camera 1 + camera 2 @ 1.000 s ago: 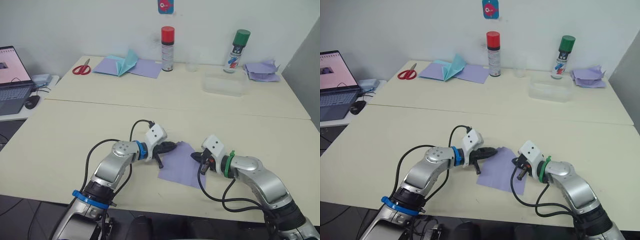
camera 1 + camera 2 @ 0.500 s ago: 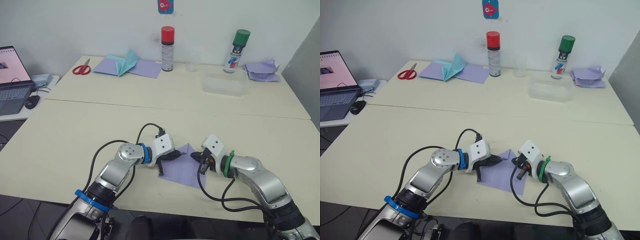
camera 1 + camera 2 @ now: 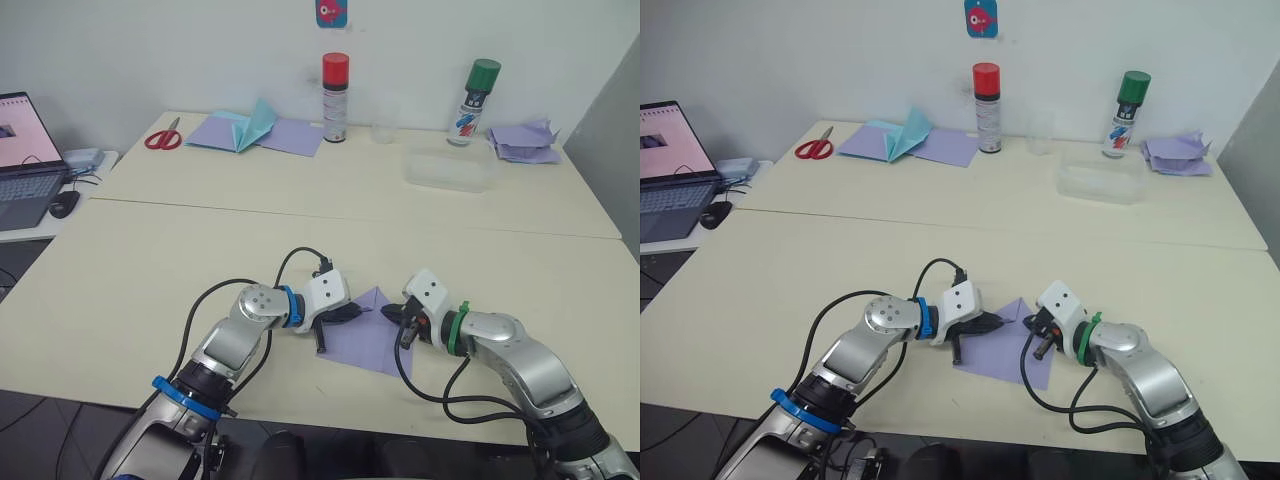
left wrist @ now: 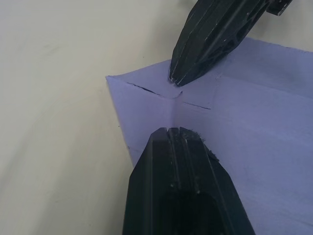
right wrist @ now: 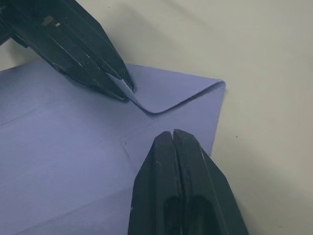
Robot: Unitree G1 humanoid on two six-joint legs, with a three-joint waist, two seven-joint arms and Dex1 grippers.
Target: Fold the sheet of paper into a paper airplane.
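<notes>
- We see the near table (image 3: 130, 270), cream-coloured, with a second table (image 3: 300, 180) butted behind it against the white wall.
- The sheet of paper (image 3: 365, 340) lies flat on the near table close to its front edge, between our two arms, with its far corner folded over toward the middle.
- Our left gripper (image 3: 352, 311) reaches in from the left; its fingers are pressed together on the tip of that folded flap, pinching it just above the sheet, as the right wrist view shows.
- Our right gripper (image 3: 396, 313) comes in from the right, its two fingers closed against each other with nothing between them, the tips resting low on the sheet beside the fold.
- On the far table stand a clear plastic box (image 3: 452, 168), a red-capped spray can (image 3: 335, 96) and a green-capped spray can (image 3: 475, 101).
- Further left on the far table lie purple sheets with a teal peaked piece (image 3: 252, 128), and red scissors (image 3: 163, 136) beside them.
- A laptop (image 3: 28, 150) sits open at the far left.
</notes>
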